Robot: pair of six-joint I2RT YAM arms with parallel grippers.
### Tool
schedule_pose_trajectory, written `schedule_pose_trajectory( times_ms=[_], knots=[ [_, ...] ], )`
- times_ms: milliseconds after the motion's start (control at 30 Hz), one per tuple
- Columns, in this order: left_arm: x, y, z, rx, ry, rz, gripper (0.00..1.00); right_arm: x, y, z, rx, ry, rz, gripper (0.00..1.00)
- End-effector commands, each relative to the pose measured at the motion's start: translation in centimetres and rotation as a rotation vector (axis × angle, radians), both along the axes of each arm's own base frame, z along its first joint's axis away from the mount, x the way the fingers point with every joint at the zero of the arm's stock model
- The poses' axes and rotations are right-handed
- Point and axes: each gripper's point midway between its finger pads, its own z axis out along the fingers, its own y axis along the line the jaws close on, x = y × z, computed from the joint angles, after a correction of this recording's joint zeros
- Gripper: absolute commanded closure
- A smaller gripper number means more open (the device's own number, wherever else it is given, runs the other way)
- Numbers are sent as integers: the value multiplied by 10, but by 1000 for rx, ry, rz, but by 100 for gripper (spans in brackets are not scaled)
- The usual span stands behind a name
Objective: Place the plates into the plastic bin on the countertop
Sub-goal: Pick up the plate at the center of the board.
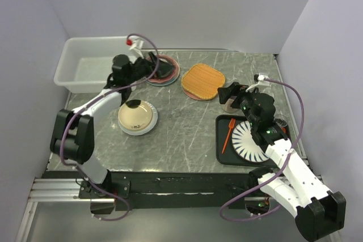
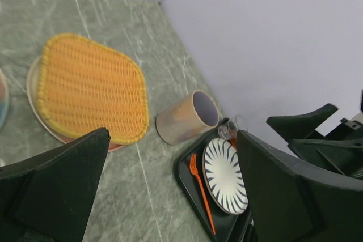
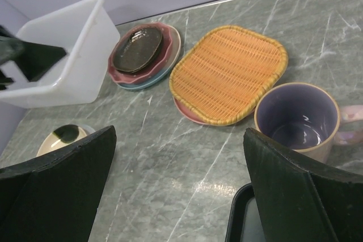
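Observation:
The plastic bin (image 1: 91,66) stands at the back left of the countertop (image 1: 181,134). A stack of plates (image 1: 164,71), dark brown on top of pink, lies beside it; it also shows in the right wrist view (image 3: 142,55). The orange rounded-square plate (image 1: 203,81) lies on a pink one (image 3: 190,111) at the back middle. A tan-gold plate (image 1: 137,117) on a white one lies left of centre. My left gripper (image 1: 148,67) is open and empty high above the stack. My right gripper (image 1: 231,96) is open and empty over the mug (image 1: 229,103).
A black tray (image 1: 227,154) at the right front holds a white dark-striped plate (image 1: 249,140) and an orange fork (image 1: 228,134). The mug (image 3: 295,120), purple inside, stands behind the tray. Walls close in the left, back and right.

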Motion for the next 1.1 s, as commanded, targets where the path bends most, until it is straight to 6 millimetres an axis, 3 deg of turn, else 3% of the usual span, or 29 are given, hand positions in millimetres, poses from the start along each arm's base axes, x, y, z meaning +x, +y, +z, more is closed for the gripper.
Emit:
schedule_pose_trajectory(
  times_ms=[0,300,367,400,533,733,867,1067],
  knots=[
    [13,-24,-39,62,97,-20,1,-2,4,18,14,-46,17,0],
    [31,-62,-95,44,290,-13,1,-5,1,15,9,-43,11,0],
    [39,-69,-99,62,310,19,1,-4,0,12,5,-36,0,0],
    [39,-72,-114,93,344,22,1,-4,-1,10,-1,-33,-4,0],
    [44,-89,-129,112,378,24,1,-3,-2,7,-3,-25,-8,0],
    [55,-96,-145,116,421,40,1,-1,-2,3,-11,-12,-11,0],
    [57,-90,-156,136,451,87,1,-2,-3,2,-12,-12,-11,0],
    [59,-89,-157,131,455,99,1,-3,-3,3,-11,-17,-12,0]
  ],
)
